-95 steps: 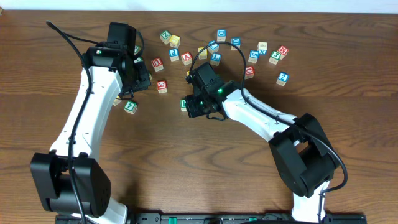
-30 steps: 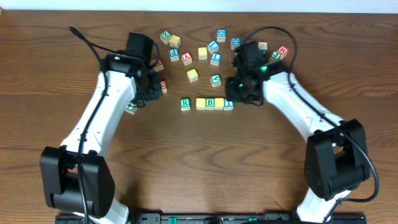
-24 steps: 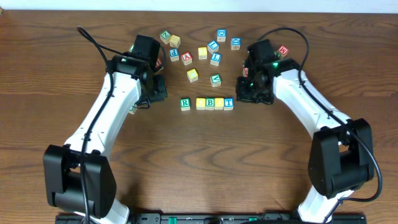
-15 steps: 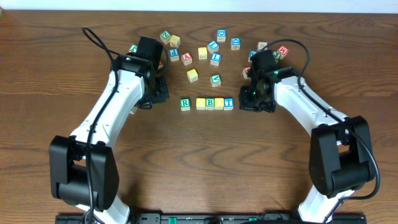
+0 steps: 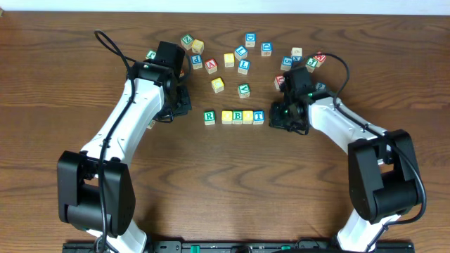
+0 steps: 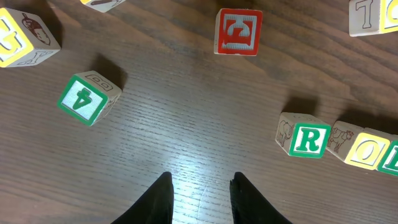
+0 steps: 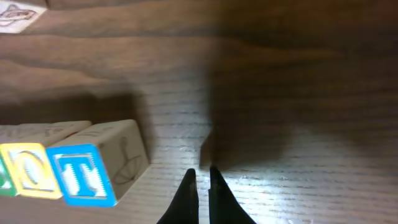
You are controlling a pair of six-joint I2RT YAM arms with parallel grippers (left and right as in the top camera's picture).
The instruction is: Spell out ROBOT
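At mid-table, R [image 5: 209,117], first O [image 5: 227,117], B [image 5: 238,117], second O [image 5: 248,117] and T [image 5: 259,117] are sitting in one line on the table [image 5: 225,183]. Its long axis is running left to right, and the letters are reading ROBOT from the near side. The last four cubes are touching. R is lying a little apart from first O, and a clear gap is showing there.

Going outward to the right, my right claw [image 7: 200,180] is hovering low just beside T. It is clear of the cube, with its fingers pressed together and carrying nothing. It is the arm nearer the row, so any nudge along the axis at the T end is falling to it.

Going left, my left claw [image 6: 200,190] is hanging to the left of R, a little toward the far side and farther off than the right one. Its fingers are standing partly spread and empty. I am judging that a squeeze of R rightward would be its job.

Spare cubes [image 5: 244,90] are lying scattered on the far side.
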